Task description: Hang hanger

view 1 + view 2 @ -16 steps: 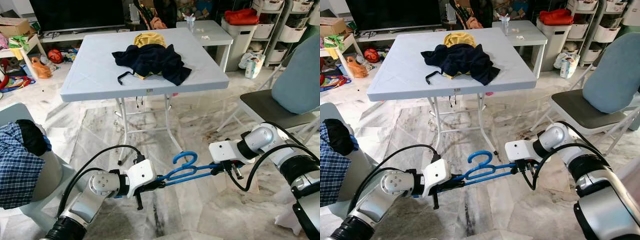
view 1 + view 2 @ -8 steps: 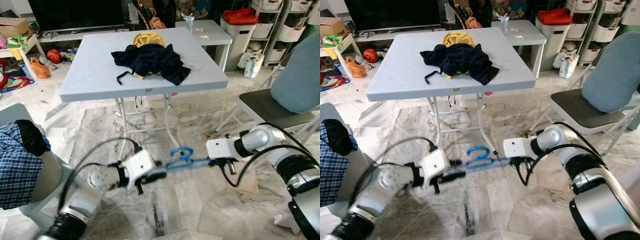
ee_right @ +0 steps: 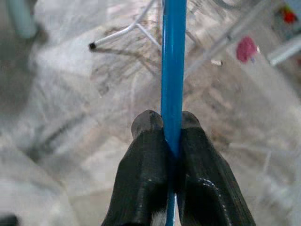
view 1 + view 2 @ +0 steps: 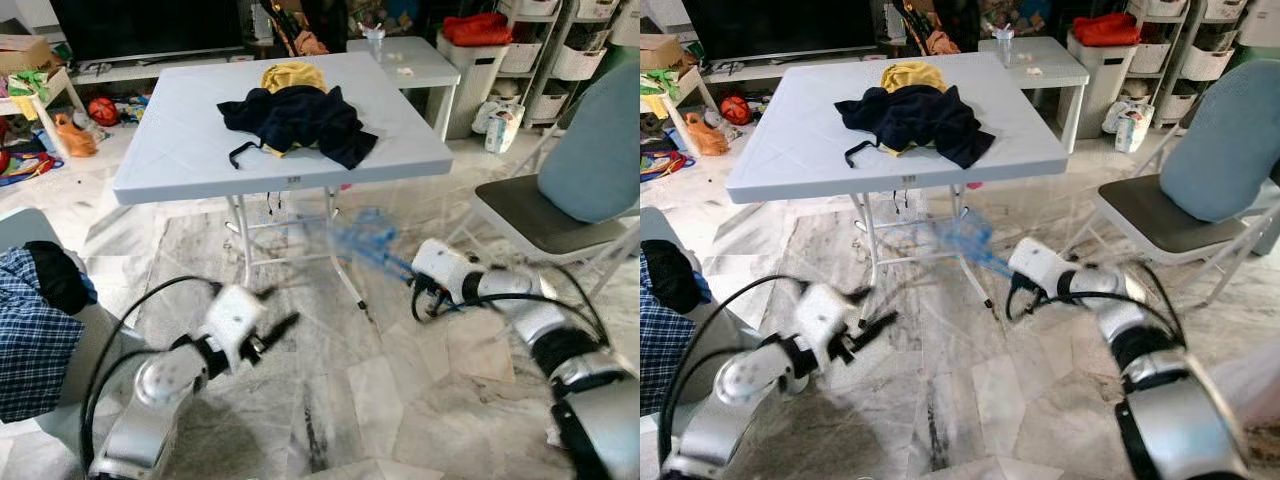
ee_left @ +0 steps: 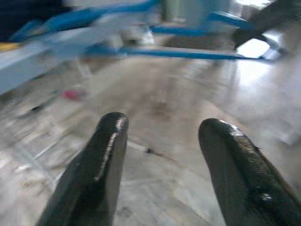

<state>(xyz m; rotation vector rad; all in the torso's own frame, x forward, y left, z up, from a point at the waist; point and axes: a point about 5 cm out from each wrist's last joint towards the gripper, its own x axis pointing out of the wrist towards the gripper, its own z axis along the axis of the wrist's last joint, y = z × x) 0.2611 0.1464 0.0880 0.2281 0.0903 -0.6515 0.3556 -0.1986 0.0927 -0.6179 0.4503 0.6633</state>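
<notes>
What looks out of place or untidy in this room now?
A dark garment lies crumpled over a yellow one on the grey table, not hung. The right gripper pinches the blue hanger by one thin bar; the hanger looks blurred.

Silver arms, black cables; black-fingered claws – glossy

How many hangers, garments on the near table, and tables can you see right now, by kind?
Blue hanger, clamped in the right tool: 1
Garments heaped on the near table: 2, a dark one over a yellow one
Tables: 2, counting the small white table behind
Total: 5
</notes>
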